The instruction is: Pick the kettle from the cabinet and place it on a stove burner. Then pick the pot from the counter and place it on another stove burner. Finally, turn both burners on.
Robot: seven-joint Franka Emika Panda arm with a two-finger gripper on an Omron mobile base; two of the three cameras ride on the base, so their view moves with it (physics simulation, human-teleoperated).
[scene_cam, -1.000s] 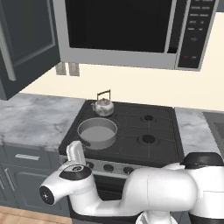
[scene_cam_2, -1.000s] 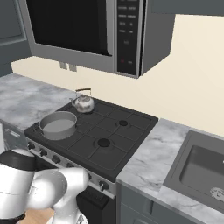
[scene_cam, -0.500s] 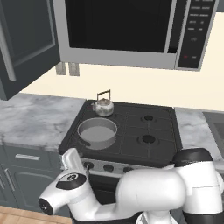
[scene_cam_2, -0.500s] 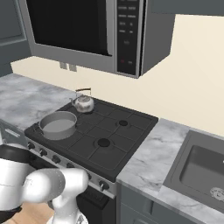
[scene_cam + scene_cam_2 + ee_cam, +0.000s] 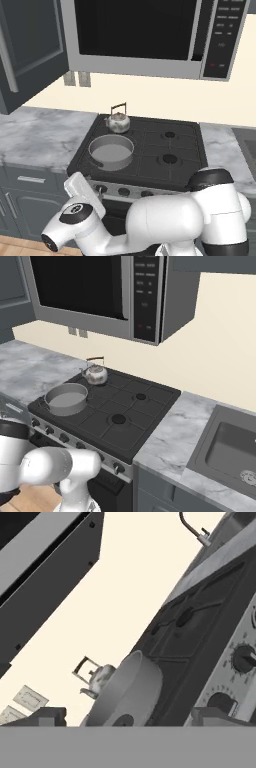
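"Ahead of the pincer (image 5: 131,719), what stands on the cooktop (image 5: 150,149)?"

"Straight ahead of it and a little higher, the grey pot (image 5: 111,151) sits on the front left burner. Just beyond the pot, on the rear left burner, stands the small silver kettle (image 5: 118,121) with its dark wire handle upright. The two are close together; whether they touch cannot be told."

"And the pincer itself?"

"It hangs low in front of the stove, near the left end of the knob row (image 5: 101,188). Its fingers (image 5: 47,714) are spread wide and released, with nothing between them."

"Where are the other burners from there?"

"Off to its right: one at the front (image 5: 170,160) and one at the rear (image 5: 170,135), both bare under the black grates."

"What does the hand view give?"

"The pot's wall looms close ahead, the kettle peeks out past its rim, and two knobs (image 5: 244,658) stand on the right side of that view."

"And around the stove?"

"The marble bench (image 5: 40,140) runs to the pincer's left, under the dark cabinet (image 5: 25,50) with its pale bar handle. High above hangs the microwave (image 5: 150,35). Far to the right, past more bench, lies a sink (image 5: 230,448)."
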